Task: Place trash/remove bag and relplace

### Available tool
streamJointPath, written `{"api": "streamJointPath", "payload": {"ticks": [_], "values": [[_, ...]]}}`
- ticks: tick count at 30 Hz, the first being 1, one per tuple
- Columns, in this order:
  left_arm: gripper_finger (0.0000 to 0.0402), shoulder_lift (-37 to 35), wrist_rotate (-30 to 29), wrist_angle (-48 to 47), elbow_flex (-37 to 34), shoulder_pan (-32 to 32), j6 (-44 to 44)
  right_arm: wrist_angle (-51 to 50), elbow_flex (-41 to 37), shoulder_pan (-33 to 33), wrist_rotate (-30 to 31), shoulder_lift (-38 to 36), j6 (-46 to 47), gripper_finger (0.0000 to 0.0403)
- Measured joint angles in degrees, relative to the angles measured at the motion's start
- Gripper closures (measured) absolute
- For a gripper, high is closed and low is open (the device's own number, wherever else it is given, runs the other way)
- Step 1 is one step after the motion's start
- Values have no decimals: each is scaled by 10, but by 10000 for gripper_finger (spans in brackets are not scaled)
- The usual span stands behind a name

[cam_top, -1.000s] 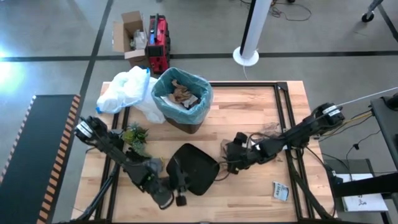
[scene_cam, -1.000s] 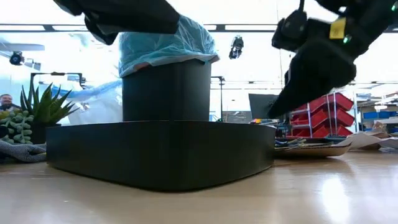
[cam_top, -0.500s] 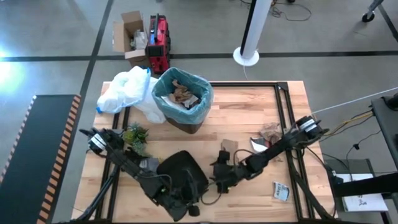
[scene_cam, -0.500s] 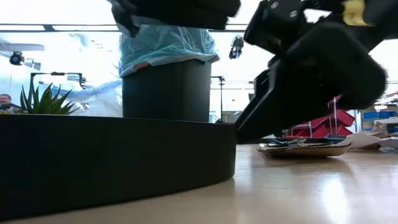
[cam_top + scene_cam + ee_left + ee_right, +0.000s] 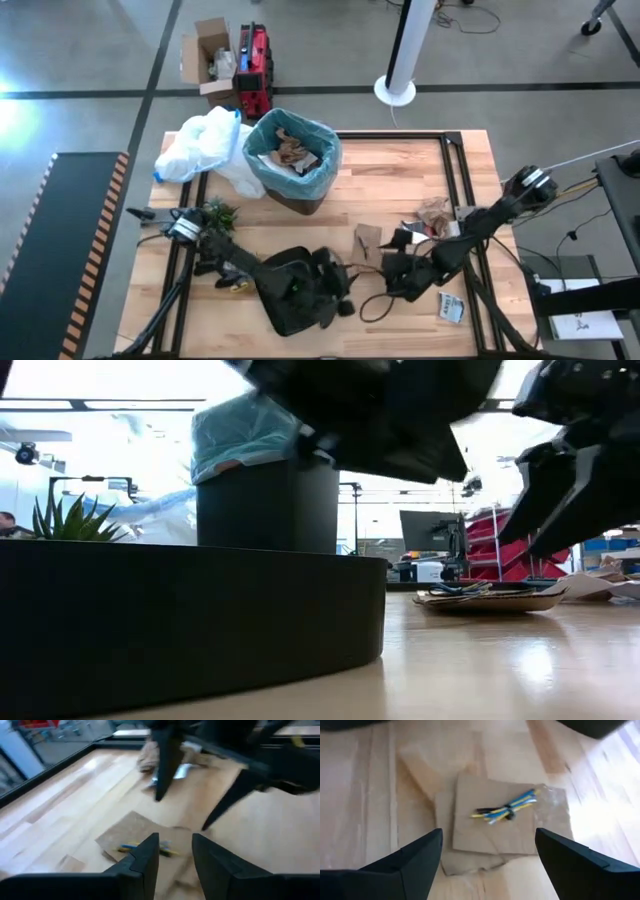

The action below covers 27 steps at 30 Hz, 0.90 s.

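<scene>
Your right tool (image 5: 392,272) hangs just over the front middle of the desk (image 5: 400,180), its fingers (image 5: 415,860) spread wide above a flat piece of brown cardboard (image 5: 507,822) that carries a small bundle of yellow and blue wires (image 5: 507,809). Your left tool (image 5: 335,290) sits just beside it, over the edge of a black lid (image 5: 295,300) lying at the front of the desk; its fingers (image 5: 147,857) stand a little apart and they do not pinch the lid. The bag (image 5: 325,160), light blue, lines the dark bin (image 5: 300,195) at the back of the desk, with its rim folded over the top. Brown crumpled trash (image 5: 293,150) lies inside it. More scraps (image 5: 432,212) lie on the right side, and a printed wrapper (image 5: 452,307) lies near the front right corner. A white plastic bag (image 5: 200,145) touches the bin's left side.
</scene>
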Motion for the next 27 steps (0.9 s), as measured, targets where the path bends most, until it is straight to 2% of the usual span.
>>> {"api": "streamJointPath", "payload": {"ticks": [2, 6, 11, 18, 22, 27], "values": [[301, 12, 9, 0, 9, 23, -9, -7, -26, 0, 20, -21, 21, 100], [305, 39, 69, 0, 27, 57, -13, 4, -66, -6, 43, -28, 54, 109], [310, 67, 109, -7, 39, 69, -14, 80, -102, -7, 33, -8, 59, 119], [315, 81, 151, -16, 39, 70, -27, 149, -105, -3, 9, 29, 23, 125], [311, 74, 137, -25, 38, 68, -37, 149, -91, -3, 8, 32, -32, 122], [298, 43, 117, -67, 38, 64, -17, 151, -70, -4, 9, 3, -52, 122]]}}
